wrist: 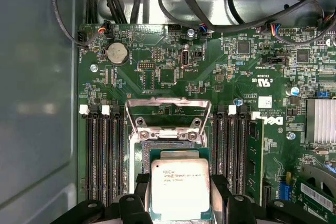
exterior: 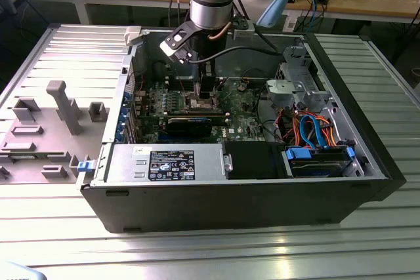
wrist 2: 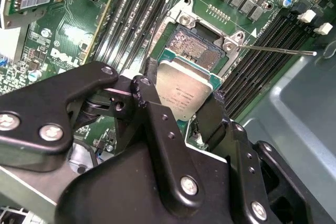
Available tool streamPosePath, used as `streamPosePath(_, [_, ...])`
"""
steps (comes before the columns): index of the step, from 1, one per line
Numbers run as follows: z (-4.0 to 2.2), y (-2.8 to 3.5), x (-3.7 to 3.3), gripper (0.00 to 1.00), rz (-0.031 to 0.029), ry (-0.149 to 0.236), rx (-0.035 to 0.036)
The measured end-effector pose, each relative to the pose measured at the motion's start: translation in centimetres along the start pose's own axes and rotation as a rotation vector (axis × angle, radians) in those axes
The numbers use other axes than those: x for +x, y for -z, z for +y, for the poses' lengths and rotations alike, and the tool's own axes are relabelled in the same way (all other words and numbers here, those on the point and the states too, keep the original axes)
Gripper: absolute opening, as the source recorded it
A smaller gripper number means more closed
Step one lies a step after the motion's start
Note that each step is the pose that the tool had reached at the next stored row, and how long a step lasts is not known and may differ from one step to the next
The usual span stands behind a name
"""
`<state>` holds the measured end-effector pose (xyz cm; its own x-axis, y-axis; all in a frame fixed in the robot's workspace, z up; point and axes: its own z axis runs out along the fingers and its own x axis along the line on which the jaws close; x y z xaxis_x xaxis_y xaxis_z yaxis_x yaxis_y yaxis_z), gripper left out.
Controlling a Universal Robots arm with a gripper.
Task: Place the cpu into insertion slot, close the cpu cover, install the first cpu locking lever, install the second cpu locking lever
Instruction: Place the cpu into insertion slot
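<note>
In both wrist views my gripper [wrist: 180,191] [wrist 2: 181,100] is shut on the cpu [wrist: 180,186] [wrist 2: 184,90], a silver-topped square chip on a green substrate. Black fingers [wrist: 140,192] press on two opposite edges of it. The chip hangs level over the near part of the insertion slot [wrist: 169,144] [wrist 2: 197,43], whose brownish pin field shows beyond it. The cpu cover [wrist: 168,101] stands swung open at the far side of the socket. A thin metal lever rod [wrist 2: 278,51] sticks out sideways from the socket corner. In the exterior view the gripper [exterior: 200,90] reaches down into the open case over the motherboard [exterior: 239,113].
Long black memory slots [wrist: 102,156] [wrist: 231,156] flank the socket on both sides. A long black card [exterior: 190,122] lies just in front of the socket. Drive bays with orange and blue cables [exterior: 315,132] fill the exterior view's right. The case walls [exterior: 125,83] close in around the board.
</note>
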<state>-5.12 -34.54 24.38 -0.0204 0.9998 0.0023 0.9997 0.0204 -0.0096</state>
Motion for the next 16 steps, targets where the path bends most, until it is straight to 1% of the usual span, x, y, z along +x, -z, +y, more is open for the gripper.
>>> streamPosePath(5, [-0.02,-0.50,0.13,0.55,0.0001,-0.002,0.0000])
streamPosePath(7, [-0.12,-0.91,0.38,0.55,0.0000,-0.003,0.0001])
streamPosePath(9, [-0.43,-1.29,0.62,0.55,0.0001,-0.008,0.0000])
streamPosePath(11, [-0.46,-1.61,0.65,0.55,0.0002,-0.011,-0.0001])
streamPosePath(13, [-0.46,-2.02,0.64,0.55,0.0002,-0.024,0.0000])
streamPosePath(16, [-0.45,-2.45,0.64,0.55,0.0004,-0.033,-0.0001])
